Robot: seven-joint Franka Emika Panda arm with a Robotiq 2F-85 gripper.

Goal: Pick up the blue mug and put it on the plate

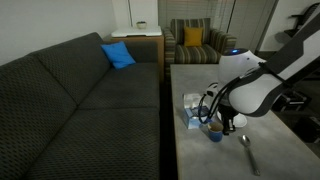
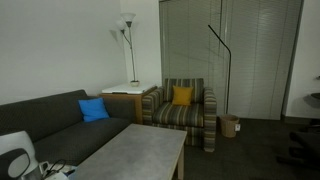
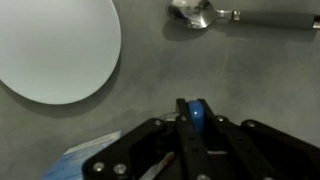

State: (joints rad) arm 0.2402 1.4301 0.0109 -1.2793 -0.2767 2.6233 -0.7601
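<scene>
In the wrist view my gripper (image 3: 194, 104) is shut on the blue mug (image 3: 195, 118), and only a narrow blue strip shows between the two fingers. The white round plate (image 3: 55, 45) lies on the grey table to the upper left, apart from the mug and with nothing on it. In an exterior view the blue mug (image 1: 214, 133) sits low under the gripper (image 1: 222, 125), close to the tabletop. I cannot tell whether it touches the table. The plate shows in one exterior view.
A metal spoon (image 3: 200, 14) lies beyond the gripper, also visible as the spoon (image 1: 248, 152) near the table's front. A white-and-blue box (image 1: 192, 110) stands just beside the mug. A dark sofa (image 1: 80, 100) borders the grey table (image 1: 190, 80).
</scene>
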